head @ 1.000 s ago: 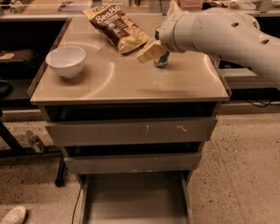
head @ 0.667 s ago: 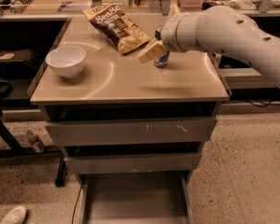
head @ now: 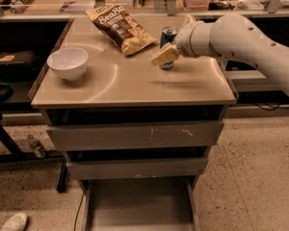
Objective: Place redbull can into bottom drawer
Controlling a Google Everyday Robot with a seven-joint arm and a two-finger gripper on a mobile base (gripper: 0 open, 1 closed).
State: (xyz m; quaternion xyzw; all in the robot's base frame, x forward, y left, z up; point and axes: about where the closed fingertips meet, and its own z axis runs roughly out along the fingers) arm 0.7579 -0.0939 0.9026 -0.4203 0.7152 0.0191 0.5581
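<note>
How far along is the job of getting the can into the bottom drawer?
Done: the bottom drawer is pulled open. In hand: the gripper is at the can, which stands on the cabinet top. Left: lifting it, carrying it down and setting it in the drawer.

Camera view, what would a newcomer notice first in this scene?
The big white robot arm reaches in from the right over the cabinet top, its tool right at the redbull can near the back right. Next come the brown chip bag lying at the back and the white bowl on the left. Below, the bottom drawer stands pulled open.
</note>
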